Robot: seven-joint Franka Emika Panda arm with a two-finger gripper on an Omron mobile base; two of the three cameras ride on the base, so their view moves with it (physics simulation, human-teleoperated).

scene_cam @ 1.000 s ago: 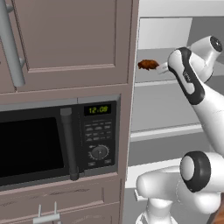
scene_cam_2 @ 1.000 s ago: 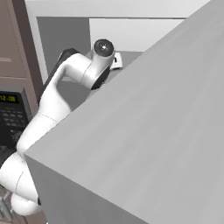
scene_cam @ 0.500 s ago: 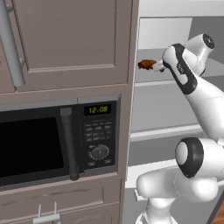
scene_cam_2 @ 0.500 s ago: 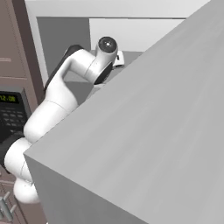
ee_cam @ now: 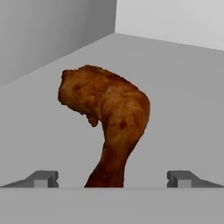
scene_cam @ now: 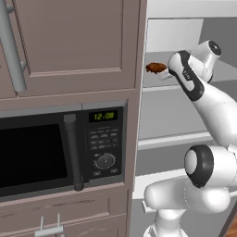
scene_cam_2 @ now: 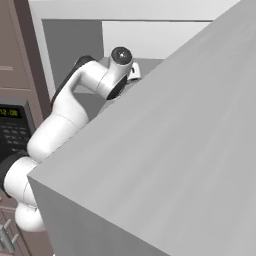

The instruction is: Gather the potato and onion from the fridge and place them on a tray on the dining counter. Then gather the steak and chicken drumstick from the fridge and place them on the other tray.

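Grey fridge shelf, claw spread wide, chicken drumstick between fingertips, seemingly untouched

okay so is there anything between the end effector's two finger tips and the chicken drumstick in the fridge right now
No. In the hand view the open end effector faces the chicken drumstick directly, its narrow end reaching down between the finger tips; just bare grey shelf surrounds it.

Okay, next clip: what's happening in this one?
The white arm is reaching into the open fridge, next to the cabinet with the microwave. Its tool is open and lined up on the chicken drumstick, which lies on the grey shelf. In the hand view the narrow end of the drumstick sits between the two fingertips, which stand well apart on either side of it. Nothing is gripped yet; the pick-up is about to happen.
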